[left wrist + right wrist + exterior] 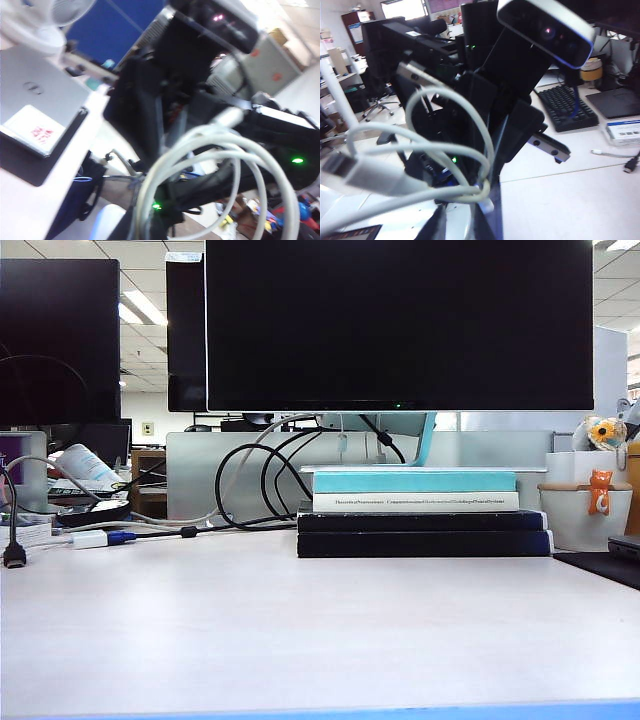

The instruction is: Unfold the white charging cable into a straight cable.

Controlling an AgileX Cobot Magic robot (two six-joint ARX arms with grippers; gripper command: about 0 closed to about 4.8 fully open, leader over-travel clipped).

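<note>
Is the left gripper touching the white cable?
Cannot tell. Left wrist view: the cable loops converge at the left gripper, but blur hides any contact.

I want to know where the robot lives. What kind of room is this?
Most likely an office: a big monitor stands over stacked books on a desk, and the right wrist view shows a keyboard.

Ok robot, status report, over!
Left gripper shut, at the loops' base. Right gripper by the loops, jaws unclear. White charging cable coiled, off the table. Nothing seen blocking.

White charging cable (447, 150) looped before a black arm (485, 100)
</note>
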